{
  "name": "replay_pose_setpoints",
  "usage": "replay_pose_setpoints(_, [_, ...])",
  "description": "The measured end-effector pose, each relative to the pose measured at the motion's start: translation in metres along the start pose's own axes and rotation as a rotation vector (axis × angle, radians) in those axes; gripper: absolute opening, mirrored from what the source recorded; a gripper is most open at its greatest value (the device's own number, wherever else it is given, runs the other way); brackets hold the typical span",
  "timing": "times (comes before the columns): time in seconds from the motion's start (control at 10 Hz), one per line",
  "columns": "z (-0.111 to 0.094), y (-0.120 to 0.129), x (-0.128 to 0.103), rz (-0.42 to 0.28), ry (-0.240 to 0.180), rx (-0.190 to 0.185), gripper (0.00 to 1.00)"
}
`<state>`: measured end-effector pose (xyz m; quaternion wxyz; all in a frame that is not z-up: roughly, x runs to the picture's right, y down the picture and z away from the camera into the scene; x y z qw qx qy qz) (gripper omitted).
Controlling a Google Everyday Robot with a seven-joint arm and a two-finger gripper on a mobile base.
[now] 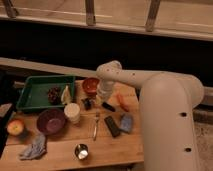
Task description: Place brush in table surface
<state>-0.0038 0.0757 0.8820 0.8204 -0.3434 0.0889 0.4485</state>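
Note:
The small dark thing just in front of the orange-brown bowl (91,85) is part of my gripper, above the table. My gripper (102,96) hangs from the white arm (125,77), low over the table, close to the front right of the orange-brown bowl. A short black piece (108,106) shows at the gripper's lower right; I cannot tell whether it belongs to the brush or to the gripper. I cannot tell whether the gripper touches the brush.
A green tray (35,95) holding grapes and a yellow wedge stands at the back left. A white cup (72,112), purple bowl (50,121), apple (15,126), grey cloth (34,147), metal cup (81,151), silver utensil (95,126), black bar (112,126) and orange item (122,101) lie around.

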Motion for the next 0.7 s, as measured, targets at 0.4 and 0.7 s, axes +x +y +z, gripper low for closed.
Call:
replay_pose_setpoints(0.4, [-0.018,-0.016,-0.004,0.027,-0.017,0.053,0.74])
replay_pose_setpoints(0.7, [-0.022,-0.022,-0.002,0.044,-0.027,0.062,0.74])
